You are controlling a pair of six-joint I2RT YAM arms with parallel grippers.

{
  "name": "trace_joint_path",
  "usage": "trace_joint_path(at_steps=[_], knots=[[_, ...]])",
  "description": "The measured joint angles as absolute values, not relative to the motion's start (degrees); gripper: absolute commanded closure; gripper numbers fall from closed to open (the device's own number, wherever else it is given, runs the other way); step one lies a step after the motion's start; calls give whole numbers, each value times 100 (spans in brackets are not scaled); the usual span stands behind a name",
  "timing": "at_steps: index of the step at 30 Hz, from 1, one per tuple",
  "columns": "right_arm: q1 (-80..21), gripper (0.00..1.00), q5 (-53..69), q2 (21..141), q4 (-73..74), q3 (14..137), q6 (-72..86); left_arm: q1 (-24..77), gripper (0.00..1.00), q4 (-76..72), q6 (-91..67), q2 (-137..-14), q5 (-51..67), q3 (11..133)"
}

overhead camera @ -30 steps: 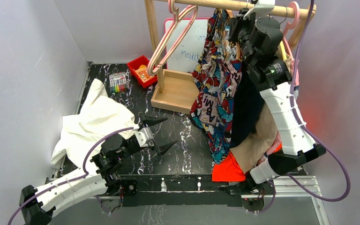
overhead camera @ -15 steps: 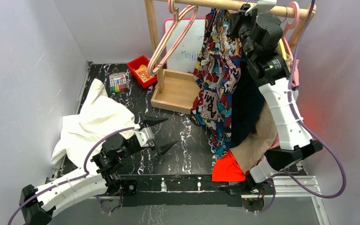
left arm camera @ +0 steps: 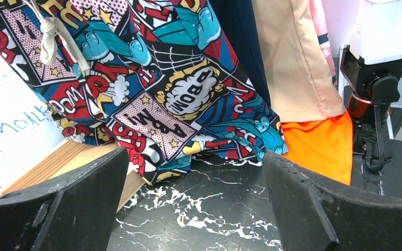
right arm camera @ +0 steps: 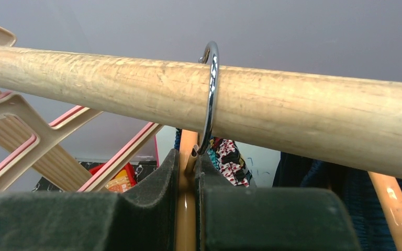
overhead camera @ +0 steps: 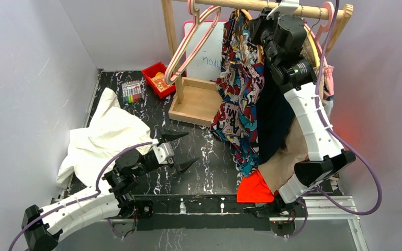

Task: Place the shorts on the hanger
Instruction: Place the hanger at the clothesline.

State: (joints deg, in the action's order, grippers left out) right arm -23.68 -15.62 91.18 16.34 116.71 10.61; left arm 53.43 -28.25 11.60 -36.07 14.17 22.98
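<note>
**A:** Black marbled tabletop (overhead camera: 209, 172) first. What sits nearest the bases?

**B:** Left gripper (overhead camera: 191, 148), well above the marble, fingers spread wide and holding nothing. A white cloth (overhead camera: 104, 136) lies off to its left.

**A:** And beyond its fingertips?

**B:** The shorts (left arm camera: 178, 94) hang straight ahead of it, hem close to the tabletop. A navy garment (overhead camera: 272, 115) hangs just beside them.

**A:** Farther up?

**B:** Right gripper (right arm camera: 188, 157) is clamped on the neck of the hanger (right arm camera: 187, 144). Directly above its fingers the silver hook (right arm camera: 212, 94) loops over the wooden rail (right arm camera: 319, 115).

**A:** So which step is this?

**B:** The last one, I judge: the shorts look carried by the hanger and the hook seems seated. The next move calls for parting those fingers gently and drawing down and away, without tugging the hook off the rail.
</note>
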Motion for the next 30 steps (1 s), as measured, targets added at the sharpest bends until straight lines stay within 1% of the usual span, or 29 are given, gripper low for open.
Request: trace_joint_path(at_steps=[3,9,14,17,19,22,30], knots=[[-2368,100,-1511,9076,1605,11568,1061,5343,2,-2805,1175,-3629,1417,2298],[-2364,71,-1494,8807,1629,11312,1092,5343,2,-2775,1175,-3638,1431,2298],[-2359,50,-1492,8604,1651,11216,1219,5343,2,-2770,1168,-3660,1444,2298],[-2359,42,-1452,8436,1669,11196,1275,5343,2,-2770,1153,-3660,1448,2298],[-2359,38,-1393,8320,1706,11196,1339,5343,2,-2770,1149,-3660,1457,2298],[-2359,36,-1284,8136,1883,11203,1428,5343,2,-2770,1127,-3660,1466,2298],[-2359,36,-1227,7483,2617,11122,1494,5343,2,-2779,1033,-3675,1566,2298]])
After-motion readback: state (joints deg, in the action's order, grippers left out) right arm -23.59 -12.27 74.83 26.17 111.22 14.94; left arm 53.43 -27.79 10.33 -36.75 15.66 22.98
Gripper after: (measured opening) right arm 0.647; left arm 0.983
